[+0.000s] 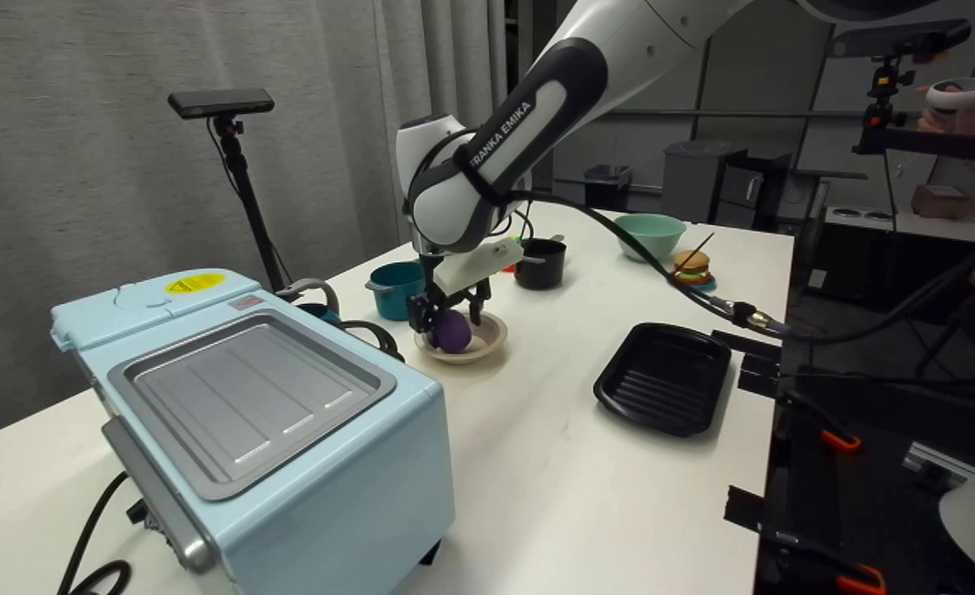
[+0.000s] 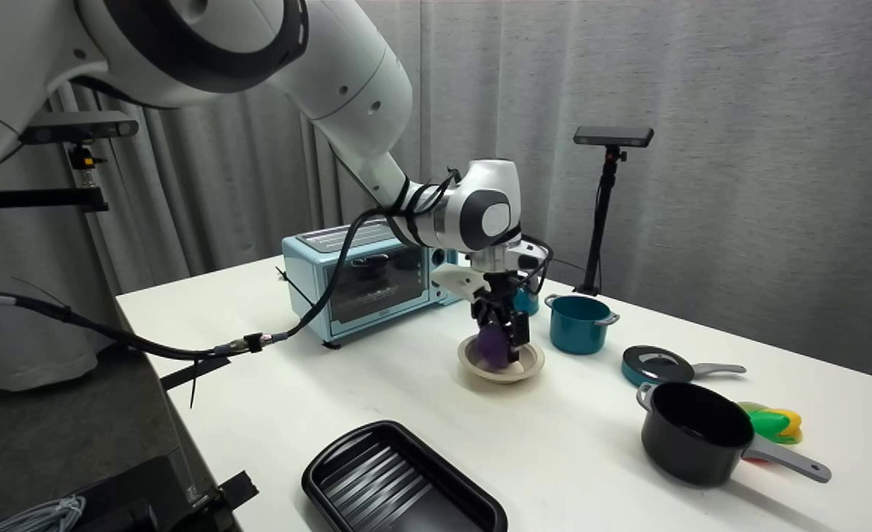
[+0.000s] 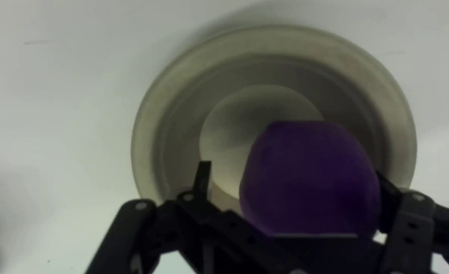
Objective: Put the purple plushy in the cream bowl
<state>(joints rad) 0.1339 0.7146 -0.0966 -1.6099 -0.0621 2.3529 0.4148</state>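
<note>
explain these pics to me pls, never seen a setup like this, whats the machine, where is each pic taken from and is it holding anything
The machine is a Franka Emika robot arm reaching over a white table. The two wide pictures are taken from outside the robot; the close-up is taken from its wrist, looking down past its black fingers.

There, a purple plushy appears to sit inside a cream bowl; whether it touches the bottom is hidden. The fingers look open: the close-up shows a gap between one finger and the plushy, so it seems not gripped.

Also on the table: a light blue toaster oven, a ridged black tray, a teal pot, a black saucepan, a mint green bowl and a toy burger.
</note>
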